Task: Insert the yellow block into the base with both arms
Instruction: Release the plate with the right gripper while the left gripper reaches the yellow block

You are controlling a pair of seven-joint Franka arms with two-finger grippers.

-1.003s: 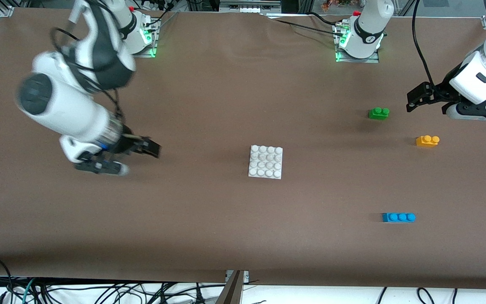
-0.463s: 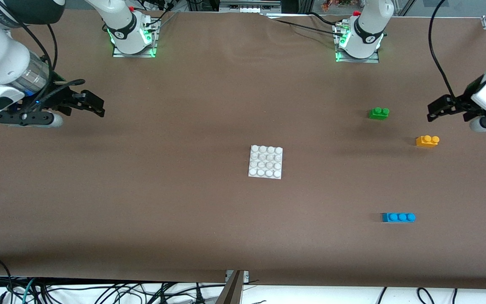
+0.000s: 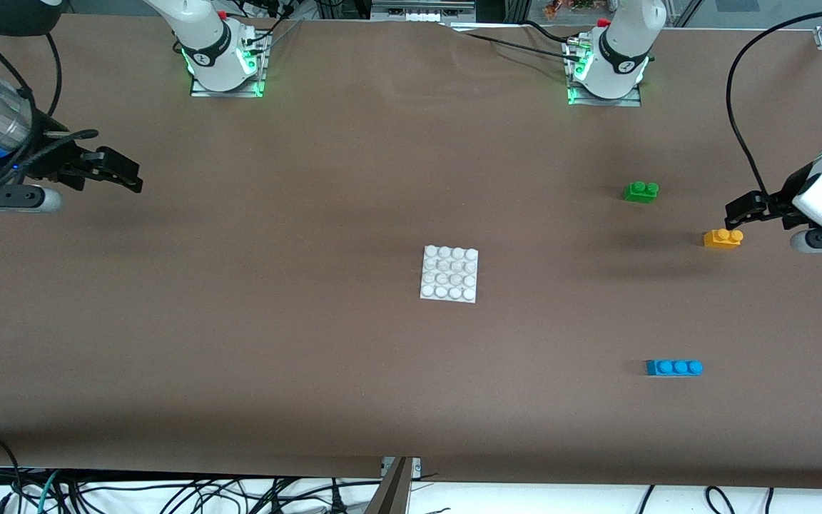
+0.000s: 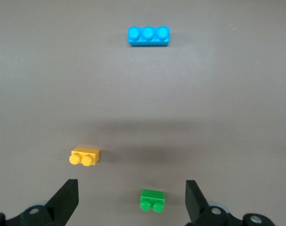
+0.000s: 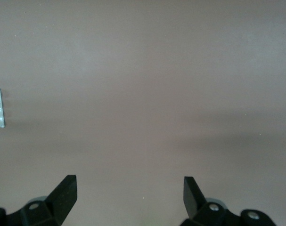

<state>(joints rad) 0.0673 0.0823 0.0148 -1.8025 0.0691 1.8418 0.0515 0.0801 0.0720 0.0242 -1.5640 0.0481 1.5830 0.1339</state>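
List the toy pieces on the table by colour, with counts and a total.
Yellow block: 1
Green brick: 1
Blue brick: 1
White base: 1
Total: 4

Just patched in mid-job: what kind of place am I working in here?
Most likely a robotics lab bench: two arm bases bolted along a brown-covered table, loose cables hanging along its edge, and toy test pieces, a yellow block and a white studded base.
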